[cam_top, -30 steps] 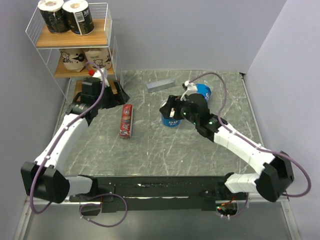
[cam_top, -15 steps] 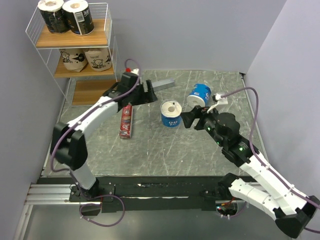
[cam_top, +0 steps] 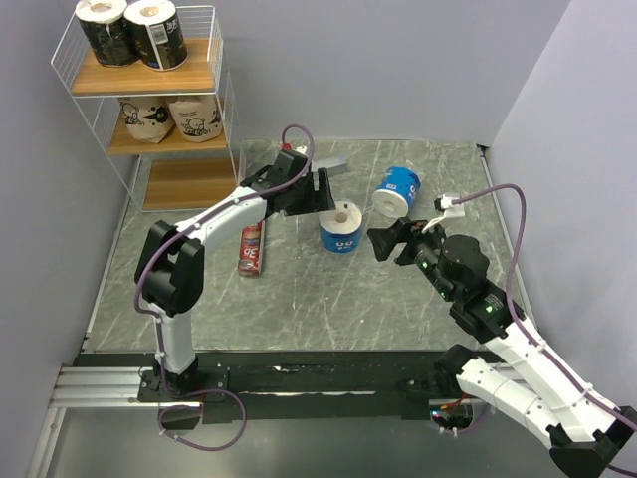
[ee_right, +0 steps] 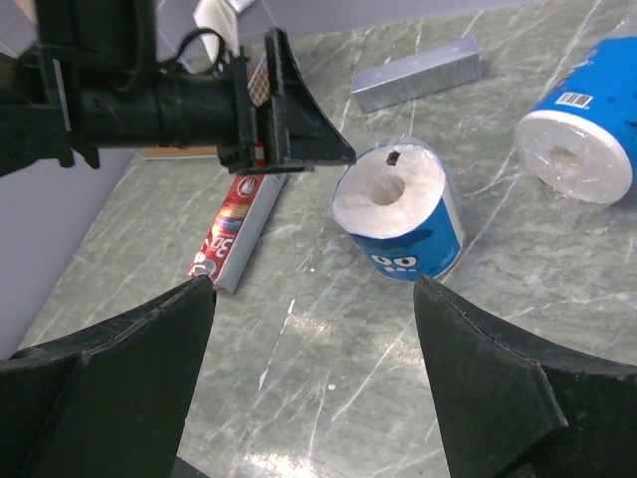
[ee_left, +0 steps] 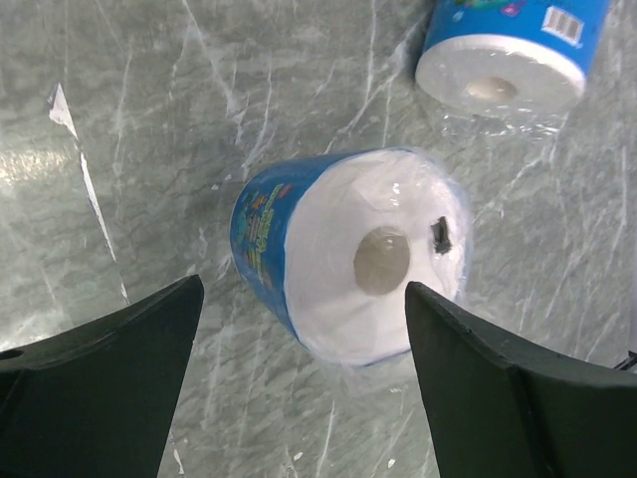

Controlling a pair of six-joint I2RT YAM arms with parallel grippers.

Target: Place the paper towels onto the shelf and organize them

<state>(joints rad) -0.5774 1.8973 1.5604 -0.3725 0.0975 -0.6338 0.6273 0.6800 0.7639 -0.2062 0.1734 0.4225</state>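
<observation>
An upright blue-and-white paper towel roll [cam_top: 341, 227] stands mid-table, and a second one [cam_top: 398, 189] lies tilted behind it to the right. My left gripper [cam_top: 320, 191] is open just left of the upright roll [ee_left: 348, 254], which sits ahead of the wide-spread fingertips without touching them. My right gripper [cam_top: 383, 242] is open and empty, right of that roll [ee_right: 398, 214]. The white wire shelf [cam_top: 221, 60] at the far left holds two black rolls [cam_top: 129, 32] on its top board and two tan printed rolls [cam_top: 171, 118] on the middle board. Nothing shows on its bottom board.
A flat red box [cam_top: 252, 246] lies left of the upright roll. A grey bar [cam_top: 320, 167] lies behind my left gripper. The second roll [ee_right: 577, 139] lies near the table's far right part. Grey walls close the table on the left, back and right.
My left arm swung from the shelf's bottom board rightward to the upright blue roll. My right arm drew back from above that roll to the right, still open.
</observation>
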